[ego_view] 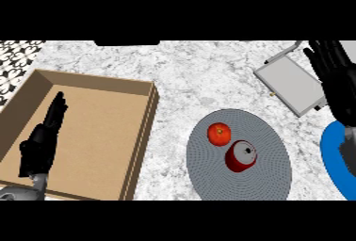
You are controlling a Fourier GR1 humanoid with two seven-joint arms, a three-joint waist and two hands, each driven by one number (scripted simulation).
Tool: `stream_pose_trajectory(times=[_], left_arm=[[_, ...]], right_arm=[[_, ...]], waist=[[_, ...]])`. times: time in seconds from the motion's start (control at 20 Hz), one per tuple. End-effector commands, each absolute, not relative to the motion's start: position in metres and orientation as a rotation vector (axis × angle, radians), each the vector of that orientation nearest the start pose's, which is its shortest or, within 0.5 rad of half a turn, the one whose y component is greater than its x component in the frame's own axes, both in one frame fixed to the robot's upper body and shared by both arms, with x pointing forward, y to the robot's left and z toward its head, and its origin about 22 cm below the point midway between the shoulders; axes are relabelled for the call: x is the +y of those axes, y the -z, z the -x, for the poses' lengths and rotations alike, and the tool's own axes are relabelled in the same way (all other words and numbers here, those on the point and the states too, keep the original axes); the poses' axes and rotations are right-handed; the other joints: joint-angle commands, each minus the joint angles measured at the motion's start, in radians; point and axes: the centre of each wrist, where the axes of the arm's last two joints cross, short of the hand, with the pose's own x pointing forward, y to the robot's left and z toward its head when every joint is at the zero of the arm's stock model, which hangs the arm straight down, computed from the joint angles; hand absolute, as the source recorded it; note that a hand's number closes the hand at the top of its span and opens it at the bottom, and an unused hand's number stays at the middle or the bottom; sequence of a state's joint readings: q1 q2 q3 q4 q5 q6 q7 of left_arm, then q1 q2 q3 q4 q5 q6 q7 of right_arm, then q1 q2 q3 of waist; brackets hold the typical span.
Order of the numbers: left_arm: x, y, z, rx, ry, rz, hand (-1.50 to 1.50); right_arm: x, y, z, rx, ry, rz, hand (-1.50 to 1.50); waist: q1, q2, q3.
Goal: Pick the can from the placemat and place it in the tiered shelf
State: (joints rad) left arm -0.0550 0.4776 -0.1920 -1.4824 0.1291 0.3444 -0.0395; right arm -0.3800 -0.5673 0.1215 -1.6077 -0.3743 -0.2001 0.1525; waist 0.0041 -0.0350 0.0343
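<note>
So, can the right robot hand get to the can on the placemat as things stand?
Probably yes. The right robot hand is open by the shelf, the can lies uncovered on the placemat, and the red fruit sits at its far side, away from that hand.

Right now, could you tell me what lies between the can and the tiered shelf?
Head view: only the grey placemat and bare counter separate the can from the tiered shelf.

Our left hand (pixel 38 146) sits low at the view's left, its fingers (pixel 55 106) straight and close together, pointing away from us, above a short stretch of grey forearm (pixel 36 182). Our right hand (pixel 337 80) is high at the right edge, fingers straight and spread, holding nothing.
</note>
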Motion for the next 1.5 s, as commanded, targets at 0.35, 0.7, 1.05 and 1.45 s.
stream_pose_trajectory(times=[0.35,0.7,1.05,1.45], left_arm=[[0.307,0.018,-0.214,-1.155,-0.098,-0.213,0.00],[0.302,0.011,-0.232,-1.113,-0.074,-0.125,0.00],[0.310,0.017,-0.225,-1.115,-0.071,-0.120,0.00],[0.300,0.009,-0.243,-1.121,-0.067,-0.100,0.00]], right_arm=[[-0.388,-0.103,-0.250,-1.414,-0.269,0.747,1.50],[-0.374,-0.066,-0.196,-1.537,-0.201,0.473,-1.50],[-0.356,-0.111,-0.172,-1.482,-0.440,0.292,-1.50],[-0.315,-0.173,-0.174,-1.307,-0.589,0.374,-1.50]], waist=[[-0.094,0.052,-0.042],[-0.052,0.033,-0.035],[-0.048,0.030,-0.038],[-0.023,0.038,-0.039]])
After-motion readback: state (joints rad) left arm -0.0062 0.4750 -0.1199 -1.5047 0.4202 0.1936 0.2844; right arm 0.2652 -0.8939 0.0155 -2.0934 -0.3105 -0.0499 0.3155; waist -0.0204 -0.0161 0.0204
